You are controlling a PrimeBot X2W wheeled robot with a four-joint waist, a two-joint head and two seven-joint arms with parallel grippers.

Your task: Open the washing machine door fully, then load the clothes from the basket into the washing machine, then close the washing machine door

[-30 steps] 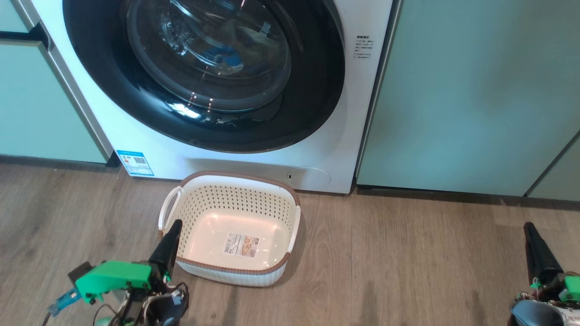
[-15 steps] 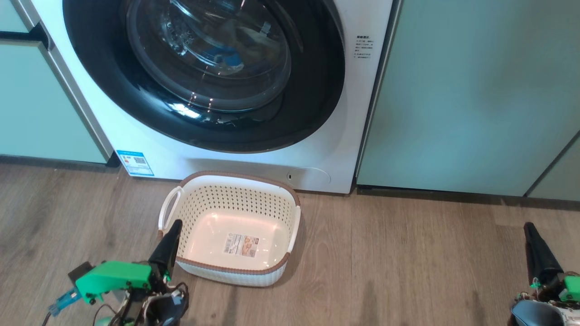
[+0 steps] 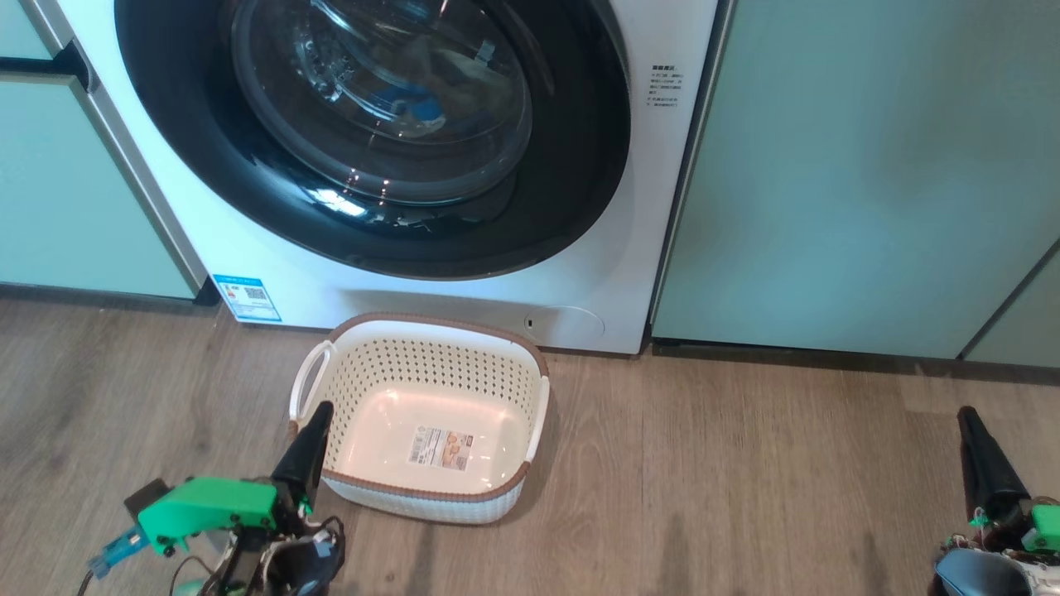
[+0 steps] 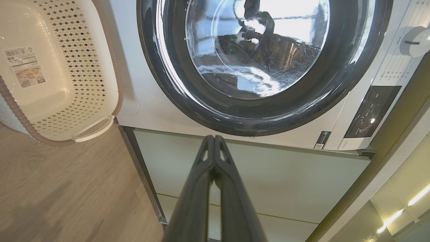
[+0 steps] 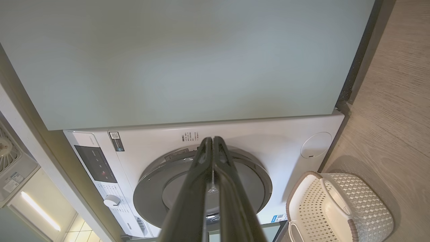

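While the washing machine door (image 3: 584, 165) sits shut, the basket (image 3: 431, 319) stands just before it

At lower left, the left gripper (image 3: 320, 414) hangs with jaws pressed together, its tip just beside the basket's near left corner. The basket rests on the wood floor (image 3: 745, 463) close to the washing machine (image 3: 290, 281), paper label (image 3: 441, 449) showing on its bottom. Through the door glass shows a blue patch of the clothes (image 3: 418, 108). Past a pale green cabinet panel (image 3: 853, 165), the right gripper (image 3: 967, 418) hangs at lower right, jaws likewise pressed together
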